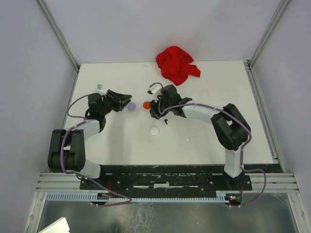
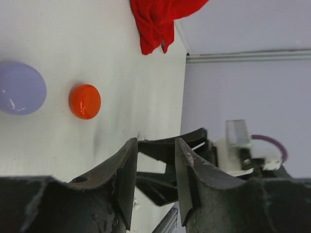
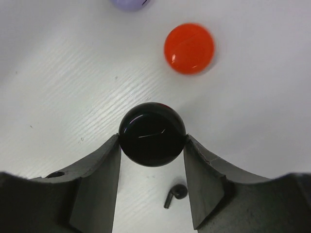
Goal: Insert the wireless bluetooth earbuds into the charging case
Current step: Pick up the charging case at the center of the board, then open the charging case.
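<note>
Right jaws clamped on the black disc (image 3: 152,134), arm stretched low across the table (image 1: 204,145); left jaws slightly parted, empty.

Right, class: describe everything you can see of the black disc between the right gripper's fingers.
The black disc is round, glossy and smooth, plastic by its look, with light streaks on its domed face. The right gripper's fingers press both its sides. Whether it rests on the white table is unclear. A small black earbud lies nearby, apart.
</note>
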